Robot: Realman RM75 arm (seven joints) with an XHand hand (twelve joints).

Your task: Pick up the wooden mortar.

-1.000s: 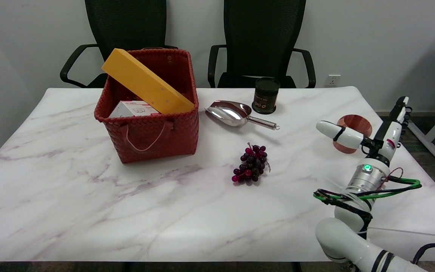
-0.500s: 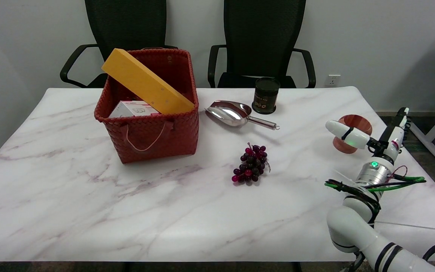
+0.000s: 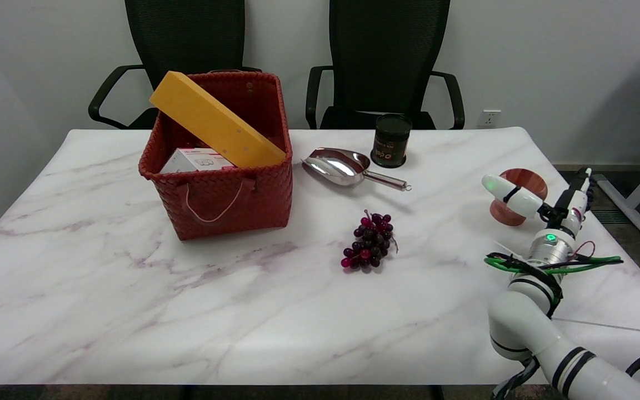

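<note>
While the wooden mortar (image 3: 517,195) stands upright on the table (image 3: 131,311), the grasp is, by my read, not yet made.

Mortar: near table's right edge, well apart from the grapes (image 3: 368,247) on its left; wide rim up, narrower waist, round foot on the marble.

Right hand (image 3: 542,197): around the mortar w/ fingers apart. One white finger (image 3: 511,194) crosses the near/left side of the bowl, black fingers (image 3: 578,189) stand on its right. Holds nothing as far as I can see; contact w/ the wood can't be told, finger hides it.

Step in hand: closing on the mortar, then lift.

How to do well: centre the bowl between the two sides before squeezing. Grip at the waist under the rim, so the flare stops slip. Close both sides together, else the light foot may skid toward the table edge. Lift straight up, keep it level.

Risk: smooth turned wood + rounded shape = may rotate or pop out if pinched high on the rim.

Other stuff: scoop (image 3: 348,166), dark tin (image 3: 391,140) & red basket (image 3: 217,189) all far left of the mortar, no obstacle.
</note>
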